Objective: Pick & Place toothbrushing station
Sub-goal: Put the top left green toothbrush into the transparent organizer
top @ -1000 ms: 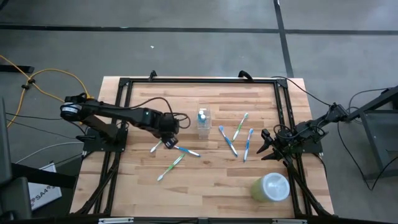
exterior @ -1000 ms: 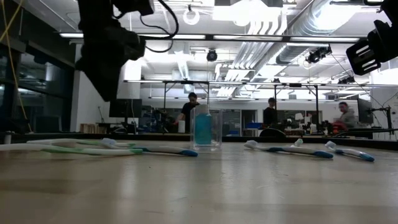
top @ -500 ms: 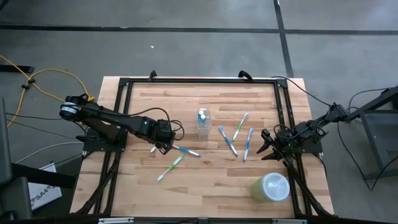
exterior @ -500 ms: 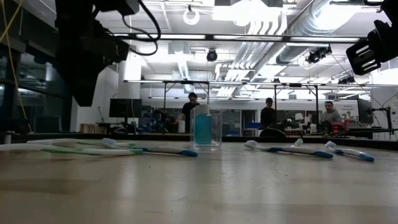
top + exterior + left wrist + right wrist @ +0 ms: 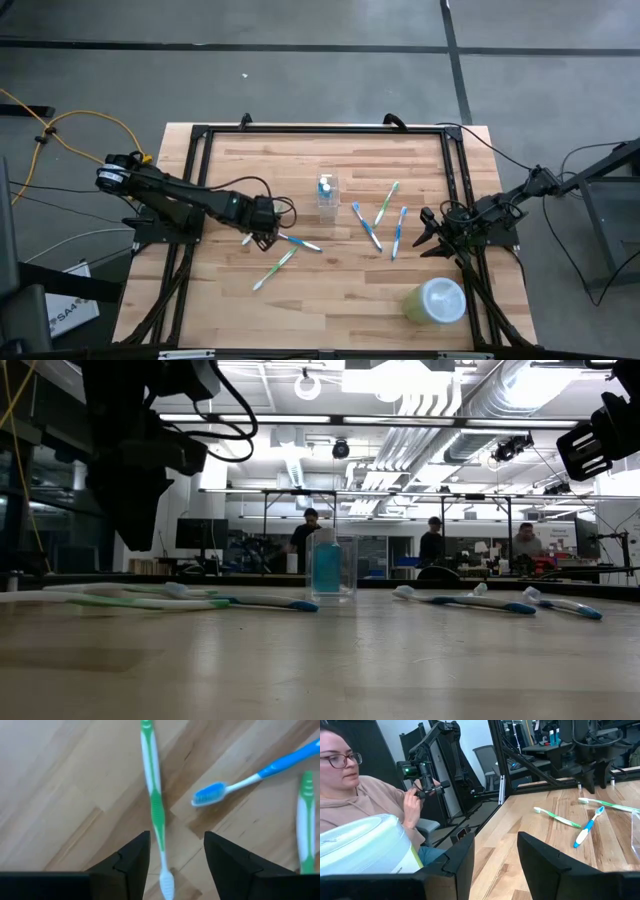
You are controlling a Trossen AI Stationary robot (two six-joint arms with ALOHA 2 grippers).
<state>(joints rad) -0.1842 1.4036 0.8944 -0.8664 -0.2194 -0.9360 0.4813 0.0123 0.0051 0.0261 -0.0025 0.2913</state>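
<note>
In the high view, the left gripper (image 5: 262, 237) is hovering left of centre over the worktop (image 5: 330, 290), jaws released, straddling a green toothbrush (image 5: 249, 238). The clear cup (image 5: 327, 194) is standing at centre, 3 toothbrushes (image 5: 380, 218) lying to its right. The right gripper (image 5: 426, 235) is waiting at the right edge, jaws apart, holding nothing. In the left wrist view, the green toothbrush (image 5: 155, 805) is lying between the open fingers (image 5: 132, 857).

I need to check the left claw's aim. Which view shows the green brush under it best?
The left wrist view: the green brush lies flat between the open left claw's fingers. The high view shows it mostly hidden by that claw. The low view shows only pale handles edge-on. The right wrist view shows it far off, under the arm.
</note>
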